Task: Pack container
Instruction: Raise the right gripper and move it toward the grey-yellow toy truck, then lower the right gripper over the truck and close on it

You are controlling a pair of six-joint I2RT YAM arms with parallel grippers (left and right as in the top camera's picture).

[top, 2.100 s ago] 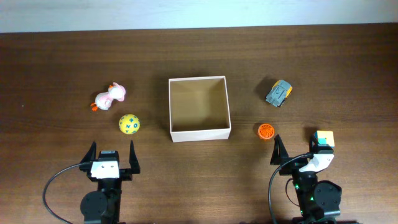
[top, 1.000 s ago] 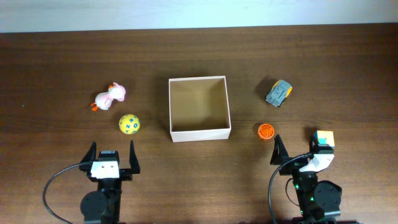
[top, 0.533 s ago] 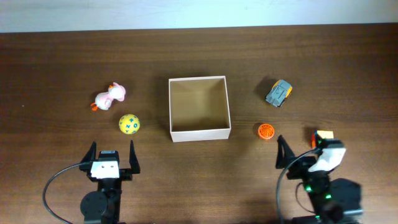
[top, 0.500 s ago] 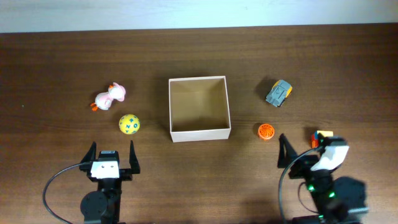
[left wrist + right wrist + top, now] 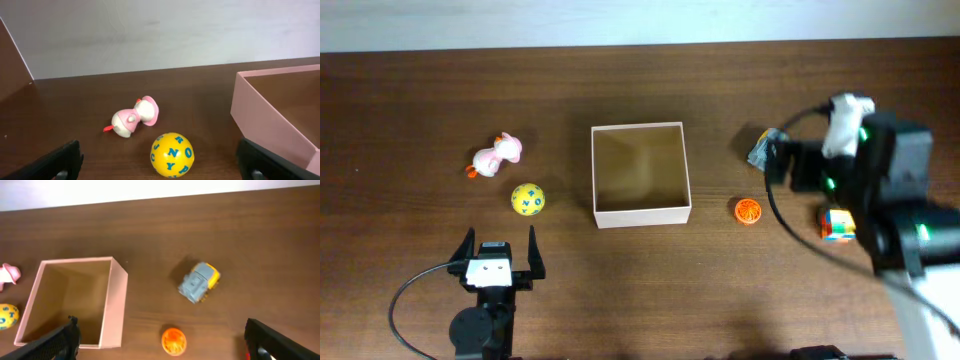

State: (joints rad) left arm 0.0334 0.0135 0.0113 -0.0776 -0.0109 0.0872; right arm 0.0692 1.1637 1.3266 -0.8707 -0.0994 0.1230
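Container (image 5: 642, 216) sits square in the middle of the table (image 5: 640, 70), open side up, its four thin walls upright and its tan floor in plain sight. Bare wood runs along all its edges. A pink duck toy (image 5: 498, 154) and a yellow ball (image 5: 528, 199) lie well apart from its left wall, and an orange ball (image 5: 748, 210) rests near its front right corner without touching. The right arm stretches out high over the table's right side and covers part of a grey toy car (image 5: 761, 152), with a coloured cube (image 5: 837, 223) just beside its shadowed flank. The right gripper (image 5: 160, 321) looks down with its fingers (image 5: 272, 340) spread wide, apparently holding nothing. The left gripper (image 5: 501, 238) rests low by the near edge, pointing at the yellow ball, its claw likewise spread.
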